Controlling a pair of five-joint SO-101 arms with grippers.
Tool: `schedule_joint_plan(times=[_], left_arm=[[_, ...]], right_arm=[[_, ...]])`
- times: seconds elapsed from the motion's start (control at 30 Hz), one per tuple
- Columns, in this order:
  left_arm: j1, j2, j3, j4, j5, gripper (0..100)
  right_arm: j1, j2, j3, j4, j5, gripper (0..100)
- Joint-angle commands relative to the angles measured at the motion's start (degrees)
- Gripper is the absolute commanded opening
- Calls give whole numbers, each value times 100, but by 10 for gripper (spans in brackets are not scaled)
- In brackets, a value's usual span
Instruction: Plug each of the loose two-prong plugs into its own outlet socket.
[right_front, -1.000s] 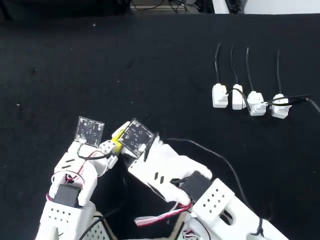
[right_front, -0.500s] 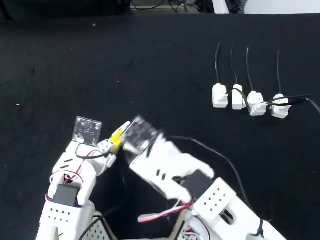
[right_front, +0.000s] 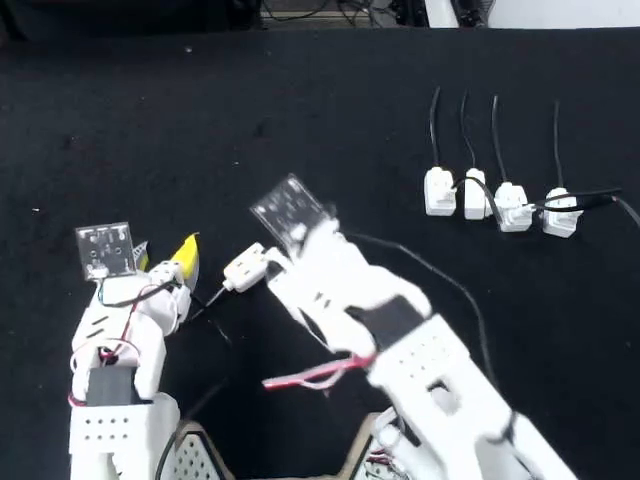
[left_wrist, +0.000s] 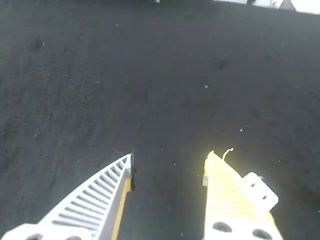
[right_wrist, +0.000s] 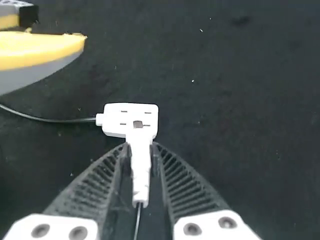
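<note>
Your right gripper (right_wrist: 140, 150) is clamped on a white two-prong plug (right_wrist: 140, 172), and the plug's thin wire runs back between the fingers. The plug's front end touches a white socket block (right_wrist: 131, 120) just ahead of the fingertips; can't tell if the prongs are fully in. The block's black cable (right_wrist: 45, 119) leaves sideways. Your left gripper (left_wrist: 170, 157) is spread wide with nothing between the fingers, over the black table (left_wrist: 150, 75). Well beyond the right gripper, a row of white outlet pieces (right_front: 513, 208) with black cords.
</note>
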Motion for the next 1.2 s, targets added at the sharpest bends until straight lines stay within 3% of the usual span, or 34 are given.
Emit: schedule_joint_plan(times=[0.0, 0.27, 0.6, 1.03, 1.17], left_arm=[[-75, 1213, -919, -35, 62, 234], [31, 4949, -2440, -1046, 176, 234], [1191, 8281, -4505, -1037, 378, 234], [2360, 8703, -5402, 545, 325, 234], [2018, 8563, -5710, 923, 237, 234]], right_arm=[[105, 1305, -1007, 123, -53, 11], [492, 1754, -1147, 264, -62, 11], [1345, 1763, -1138, 695, -44, 11], [1767, 1763, -1138, 897, 0, 11], [1749, 1789, -1103, 897, 0, 11]])
